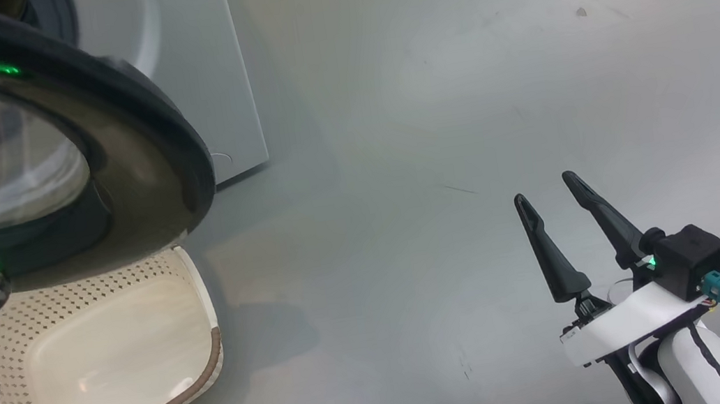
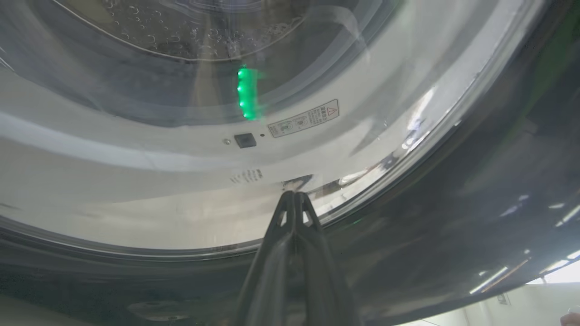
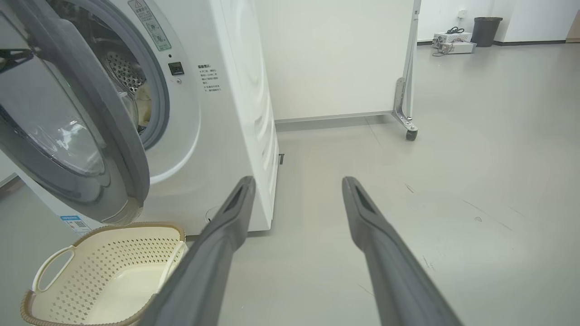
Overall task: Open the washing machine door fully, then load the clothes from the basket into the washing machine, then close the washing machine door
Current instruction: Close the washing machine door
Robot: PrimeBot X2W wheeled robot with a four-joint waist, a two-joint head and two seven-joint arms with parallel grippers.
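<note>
Laundry looks loaded: the basket (image 3: 113, 253) sits bare on the floor (image 3: 453, 158) under the half-swung washing machine door (image 3: 113, 136), and a pale bundle I take for the clothes (image 3: 144, 102) shows inside the washing machine (image 3: 235, 113), so closing is what's left. The left gripper (image 2: 294, 199), pinched together on nothing, seems to touch its tips to the door's outer face where glass meets black rim, probably to push it to. The right gripper (image 1: 544, 187) hangs spread wide and empty over the floor, well aside, likely clear of the door's swing
</note>
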